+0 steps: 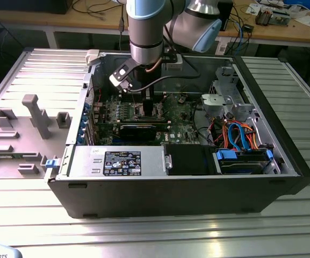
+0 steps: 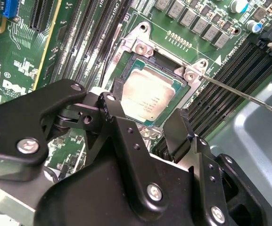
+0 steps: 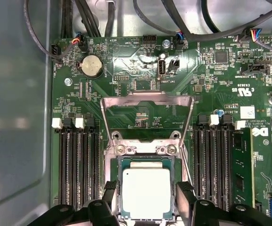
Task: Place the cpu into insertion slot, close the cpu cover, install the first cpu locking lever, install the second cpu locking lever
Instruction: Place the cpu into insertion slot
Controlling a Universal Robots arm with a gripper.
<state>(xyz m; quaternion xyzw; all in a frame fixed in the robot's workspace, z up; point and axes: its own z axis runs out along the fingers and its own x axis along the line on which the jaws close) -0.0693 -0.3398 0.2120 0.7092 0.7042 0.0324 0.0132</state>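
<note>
Not holding the cpu (image 3: 146, 193), the gripper (image 3: 146, 187) has its jaws open above the chip. The chip lies level inside the insertion slot (image 3: 111, 151), near the middle of the motherboard (image 3: 126, 61).

Across the first wrist view from left to right come a bank of black memory slots (image 3: 77, 160), one jaw, the cpu, the other jaw, a second bank (image 3: 211, 160) and a green memory module (image 3: 239, 174). The cpu cover (image 3: 147, 98) is open and lies tipped back over the board beyond the slot. In the second wrist view a thin locking lever (image 2: 244, 96) juts out unlatched.

The chip is probably light, stiff and thin, and its metal top looks smooth and likely slippery. The narrow green side edges seem the only sensible hold. Its underside contacts and the slot's pins are probably delicate, so sideways force looks risky.

The first wrist view cuts off the near edge of the slot. Whether the cpu is fully seated cannot be told. In the exterior view the arm (image 1: 144, 32) covers the slot inside the computer case (image 1: 283, 177).
</note>
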